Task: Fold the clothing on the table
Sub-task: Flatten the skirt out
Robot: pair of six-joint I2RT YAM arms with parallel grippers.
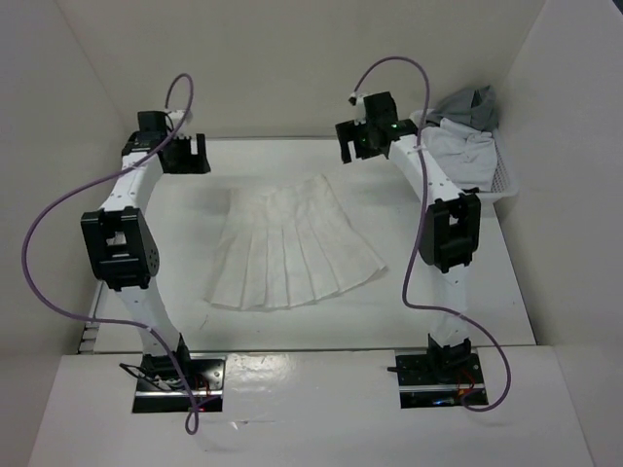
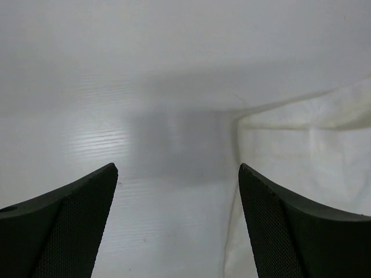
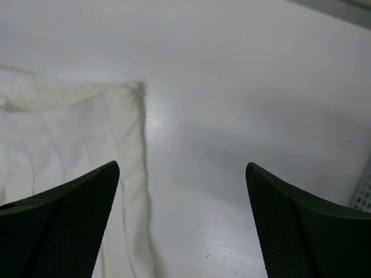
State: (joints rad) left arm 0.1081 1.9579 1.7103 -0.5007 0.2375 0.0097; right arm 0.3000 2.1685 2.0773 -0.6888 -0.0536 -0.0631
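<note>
- White pleated skirt (image 1: 292, 248) lies flat in the middle of the table (image 1: 389, 316), narrow waist toward 12 o'clock and wide hem fanned toward 6 o'clock, with the hem's right corner sitting higher than its left.
- Straight pleat lines run from waist to hem; the fabric looks thin and a little creased near the waist.
- From the skirt's waist, the left gripper (image 1: 185, 154) is at about 10 o'clock, over bare tabletop; its fingers stand wide apart and grip nothing.
- Its wrist camera shows a skirt corner (image 2: 301, 139) at 3 o'clock, with plain table (image 2: 87, 133) between the two dark fingertips (image 2: 58, 231).
- The right gripper (image 1: 355, 141) is at about 1 o'clock from the waist, also spread wide and empty.
- Its wrist camera shows the skirt's edge (image 3: 58, 133) at 9 o'clock, partly under the left fingertip (image 3: 64, 226), and bare table (image 3: 243, 116) across the rest.
- A small white basket (image 1: 501, 185) sits at 2 o'clock by the right wall, holding a grey garment (image 1: 472, 102) on top of a plain white garment (image 1: 458, 146).
</note>
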